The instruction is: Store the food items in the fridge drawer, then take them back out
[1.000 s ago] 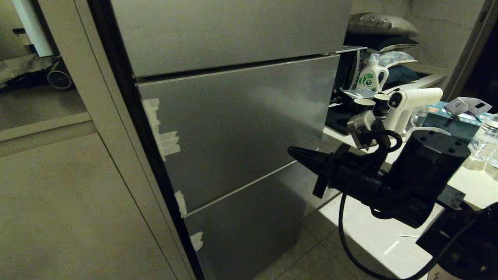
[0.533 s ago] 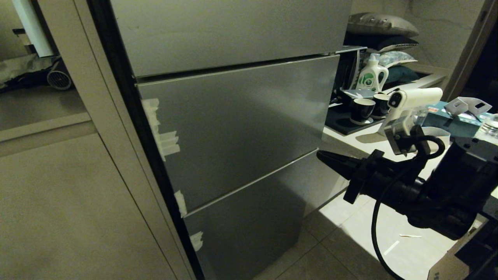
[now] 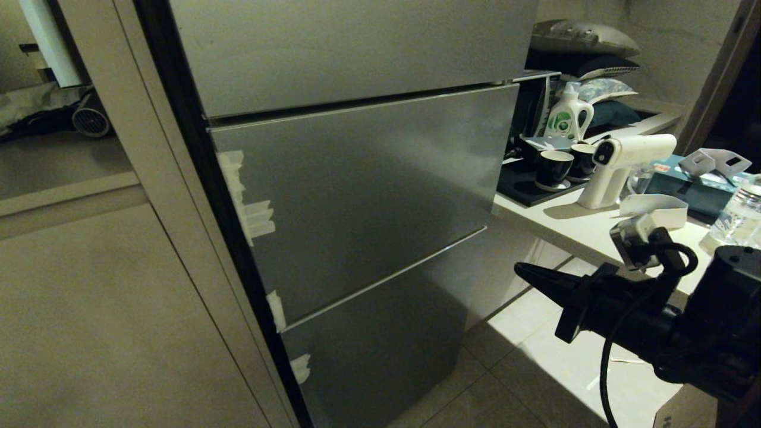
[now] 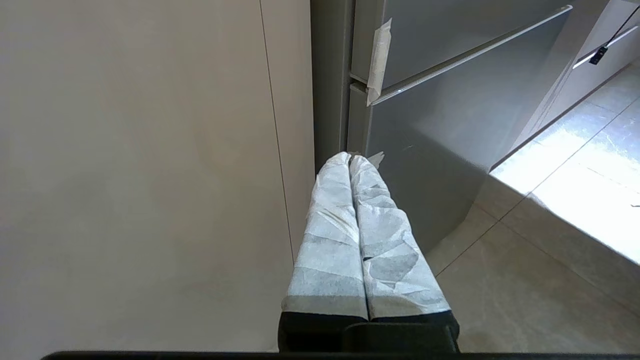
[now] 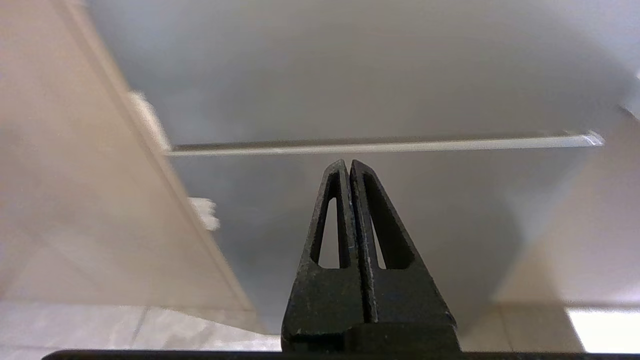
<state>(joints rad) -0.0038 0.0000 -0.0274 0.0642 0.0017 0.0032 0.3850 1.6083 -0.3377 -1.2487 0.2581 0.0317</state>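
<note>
Hanging low at the right, clear of the fridge: right claw [image 3: 526,274], fingers pressed together, holding nothing. Left claw [image 4: 350,161] also closed and empty, parked near the fridge's bottom corner. Beyond — grey door panels [image 3: 357,190], all closed; drawer and food nowhere visible. Probably light, glossy, rounded lumps — best pinched gently across the middle.

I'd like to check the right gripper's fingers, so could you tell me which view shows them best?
The right wrist view: the right gripper fills the centre, its two black fingers pressed shut and empty. The head view shows it only side-on, off the grey fridge panels. The left wrist view misses it.
</note>
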